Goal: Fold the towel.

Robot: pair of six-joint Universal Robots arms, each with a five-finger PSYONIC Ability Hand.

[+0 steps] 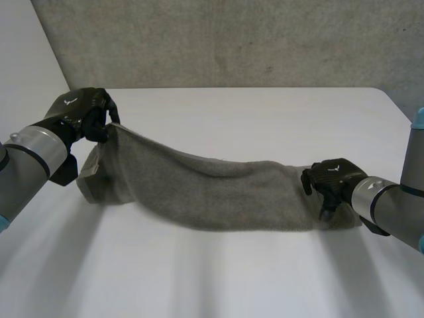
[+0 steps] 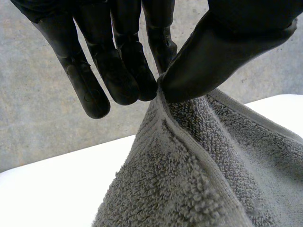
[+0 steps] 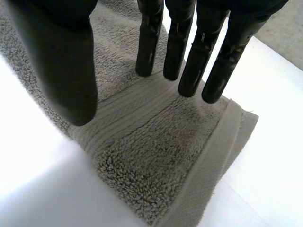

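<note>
Towel (image 1: 218,192), grey: left hand (image 1: 79,109) pinches raised upper-left corner, right hand (image 1: 334,177) is over right end with straight fingers (image 3: 182,52); corner best carried over squarely.

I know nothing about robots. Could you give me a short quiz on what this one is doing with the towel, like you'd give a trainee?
1. True or false: the left hand pinches the towel between its thumb and fingers.
2. Which end of the towel is lifted off the table? A) the end at the left hand. B) the end at the right hand. C) neither end.
3. Fill in the gap: the right hand's fingers over the towel are ____ (straight or curled).

Key: 1 true; 2 A; 3 straight.
</note>
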